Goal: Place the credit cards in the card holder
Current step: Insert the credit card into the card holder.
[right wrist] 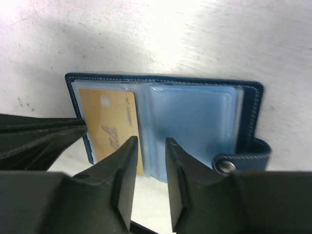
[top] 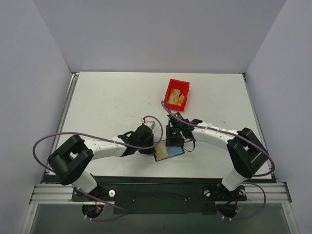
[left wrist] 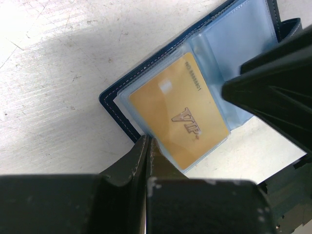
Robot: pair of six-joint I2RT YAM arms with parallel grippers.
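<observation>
The card holder point(top: 176, 149) lies open near the table's front edge, its navy rim and shiny blue sleeves point(right wrist: 195, 117) facing up. One gold credit card point(left wrist: 178, 114) marked VIP sits inside the left clear sleeve point(top: 162, 152). My left gripper point(left wrist: 147, 141) is shut, its tips pinching the holder's near left edge. My right gripper point(right wrist: 151, 146) stands slightly open over the fold between the sleeves, holding nothing. The snap tab point(right wrist: 225, 165) sticks out at the holder's right. A tan flat piece, probably the second card point(top: 178, 99), lies in the red bin.
A red plastic bin point(top: 171, 87) stands further back on the white table point(top: 107, 107), right of centre. Both arms crowd around the holder, their fingers close together. Grey walls close in the table on three sides.
</observation>
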